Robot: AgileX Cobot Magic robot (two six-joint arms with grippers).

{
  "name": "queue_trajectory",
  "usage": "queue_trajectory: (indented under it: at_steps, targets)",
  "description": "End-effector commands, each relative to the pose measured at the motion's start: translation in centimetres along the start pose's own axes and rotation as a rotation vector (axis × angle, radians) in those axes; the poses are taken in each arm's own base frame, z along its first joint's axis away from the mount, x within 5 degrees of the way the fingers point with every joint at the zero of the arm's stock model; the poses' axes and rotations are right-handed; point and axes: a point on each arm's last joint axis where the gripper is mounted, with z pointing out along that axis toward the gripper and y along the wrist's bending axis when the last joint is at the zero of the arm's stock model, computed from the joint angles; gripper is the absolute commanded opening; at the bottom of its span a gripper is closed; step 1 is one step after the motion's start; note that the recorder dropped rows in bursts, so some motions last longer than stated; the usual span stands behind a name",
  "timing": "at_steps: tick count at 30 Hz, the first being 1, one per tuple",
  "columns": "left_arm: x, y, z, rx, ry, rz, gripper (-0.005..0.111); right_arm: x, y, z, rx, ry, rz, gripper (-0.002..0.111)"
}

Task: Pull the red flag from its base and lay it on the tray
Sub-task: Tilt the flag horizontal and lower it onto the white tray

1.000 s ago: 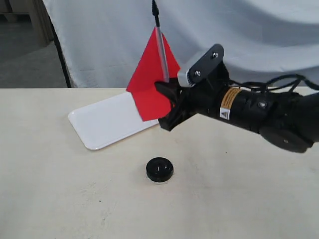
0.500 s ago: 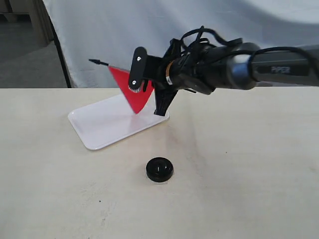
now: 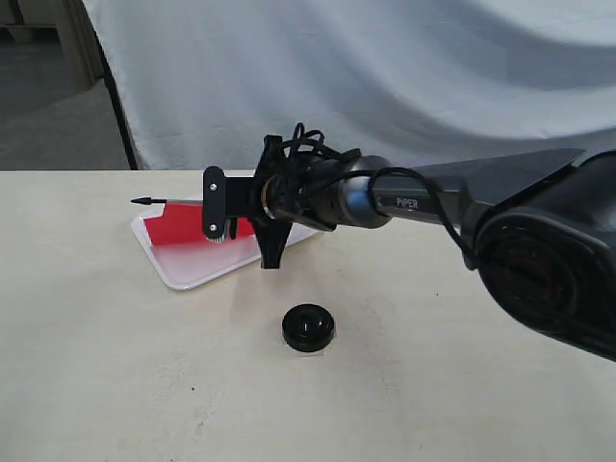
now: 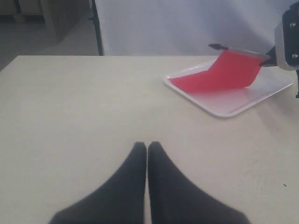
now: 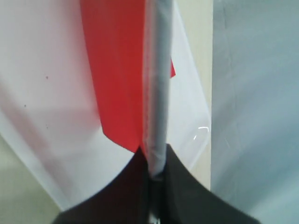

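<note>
The red flag [image 3: 181,229] is held level just above the white tray [image 3: 197,269], its pointed black tip [image 3: 141,201] aimed left past the tray's edge. My right gripper [image 3: 254,227] is shut on the pole at the end of the white sleeve [image 5: 159,93]. The cloth [image 4: 219,74] hangs from the pole and its lower edge seems to touch the tray [image 4: 233,106]. The round black base [image 3: 308,327] sits bare on the table in front of the tray. My left gripper [image 4: 147,145] is shut and holds nothing, well short of the tray over bare table.
A white cloth backdrop [image 3: 385,77] hangs behind the beige table [image 3: 462,385]. The right arm [image 3: 404,202] stretches across the table's middle above the base.
The right gripper carried the flag left and down, tilting it from nearly upright to level over the tray. The base has stayed put.
</note>
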Motion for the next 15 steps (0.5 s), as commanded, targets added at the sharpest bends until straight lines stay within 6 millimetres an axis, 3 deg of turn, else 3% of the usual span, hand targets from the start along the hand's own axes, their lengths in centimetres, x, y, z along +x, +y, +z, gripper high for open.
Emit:
queue_trajectory:
  at_steps: [1, 5, 15]
  targets:
    - [0.0, 0.0, 0.0, 0.004, -0.003, -0.007, 0.001, -0.8, 1.0, 0.9, 0.009, -0.033, -0.105, -0.001]
    - [0.0, 0.0, 0.0, 0.004, -0.003, -0.007, 0.001, -1.1, 1.6, 1.7, 0.013, -0.024, -0.125, -0.001]
    - [0.0, 0.0, 0.0, 0.004, -0.003, -0.007, 0.001, -0.8, 0.6, 2.1, 0.066, 0.041, -0.102, 0.001]
